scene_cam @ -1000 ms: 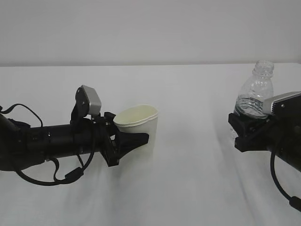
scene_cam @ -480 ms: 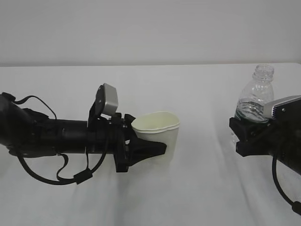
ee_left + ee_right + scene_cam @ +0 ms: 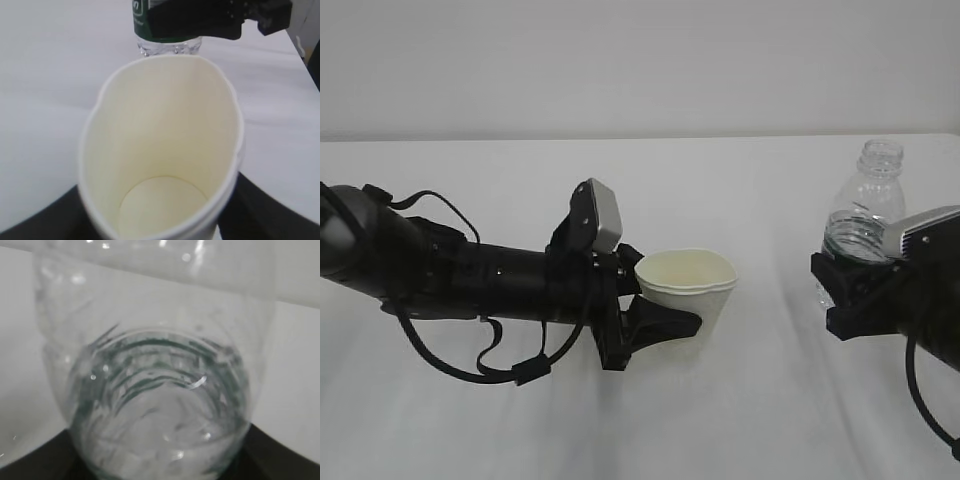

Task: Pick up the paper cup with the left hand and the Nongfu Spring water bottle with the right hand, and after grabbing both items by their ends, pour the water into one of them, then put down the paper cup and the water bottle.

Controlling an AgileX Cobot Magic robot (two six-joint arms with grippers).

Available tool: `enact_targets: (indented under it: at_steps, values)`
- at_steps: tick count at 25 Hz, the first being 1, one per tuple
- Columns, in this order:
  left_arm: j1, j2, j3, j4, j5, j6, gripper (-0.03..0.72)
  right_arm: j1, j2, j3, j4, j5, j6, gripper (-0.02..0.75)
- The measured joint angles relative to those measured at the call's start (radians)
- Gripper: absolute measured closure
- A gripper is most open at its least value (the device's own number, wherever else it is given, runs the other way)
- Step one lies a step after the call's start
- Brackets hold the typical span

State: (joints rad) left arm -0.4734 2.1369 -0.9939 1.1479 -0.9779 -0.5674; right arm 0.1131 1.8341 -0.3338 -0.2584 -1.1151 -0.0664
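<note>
The white paper cup is upright in my left gripper, which is shut on its lower part; one black finger shows in front. In the left wrist view the cup is dry and empty, and its rim is squeezed slightly oval. The capless Nongfu Spring water bottle stands upright in my right gripper, shut on its lower body, to the right of the cup with a gap between them. Water fills the bottle's lower part. The bottle's green label shows just beyond the cup.
A white table lies under both arms, with a pale wall behind it. The left arm with its cables stretches across the left half of the table. Nothing else stands on the table.
My left arm has carried the cup to the right, toward the bottle. The right gripper and the bottle have barely shifted.
</note>
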Motion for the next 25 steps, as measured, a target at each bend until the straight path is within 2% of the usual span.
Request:
enact_targets:
  at_steps: [10,21,25]
  values:
    - [-0.001,0.011,-0.026,-0.007,-0.001,0.000,0.267,0.000,-0.091,0.027,0.000,0.006,-0.023,0.309]
    - [-0.001,0.011,-0.026,0.003,-0.029,0.000,0.267,0.000,-0.293,0.033,-0.004,0.262,-0.013,0.309]
    - [-0.001,0.011,-0.026,0.031,-0.040,-0.011,0.267,0.000,-0.327,0.036,-0.004,0.308,-0.006,0.309]
